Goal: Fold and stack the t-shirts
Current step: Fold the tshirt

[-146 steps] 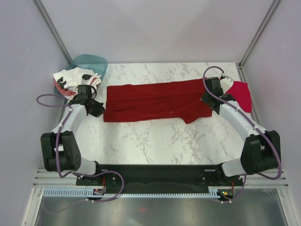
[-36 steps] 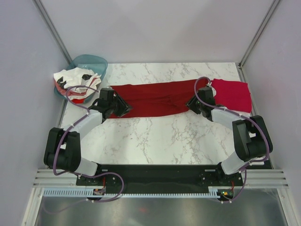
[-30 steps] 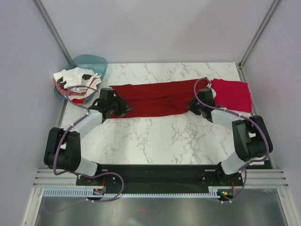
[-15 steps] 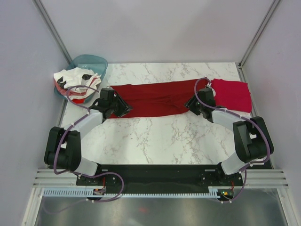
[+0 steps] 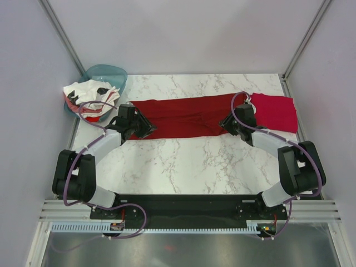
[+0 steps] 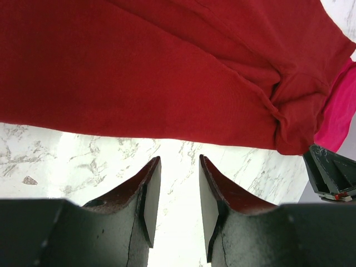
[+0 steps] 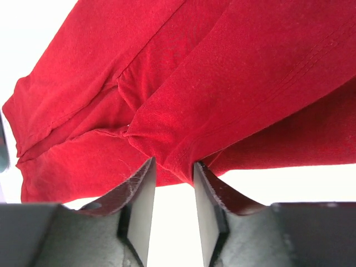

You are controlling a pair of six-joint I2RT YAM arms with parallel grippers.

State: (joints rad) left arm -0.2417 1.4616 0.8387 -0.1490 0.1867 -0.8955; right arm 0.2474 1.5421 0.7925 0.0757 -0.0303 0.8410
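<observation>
Maroon shirt (image 5: 183, 117) lies as a long folded strip across the table (image 5: 183, 161). Left fingers (image 6: 151, 200) are apart over bare marble, with the strip's near edge just past their tips. Right fingers (image 7: 142, 211) are also apart, and a fold at the strip's right end dips between their tips.

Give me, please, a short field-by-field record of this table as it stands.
Maroon shirt: dark maroon-red cloth t-shirt, a long band across the far half of the marble table
Pink shirt: crimson-pink cloth t-shirt, flat at far right, beside the maroon one's end
White shirts: crumpled white cloth heap with black and red marks, far left, against the teal translucent plastic basin
Left jaws: apart, empty, over bare marble by the band's near edge
Right jaws: apart, a fold of the maroon shirt's edge at their tips
</observation>
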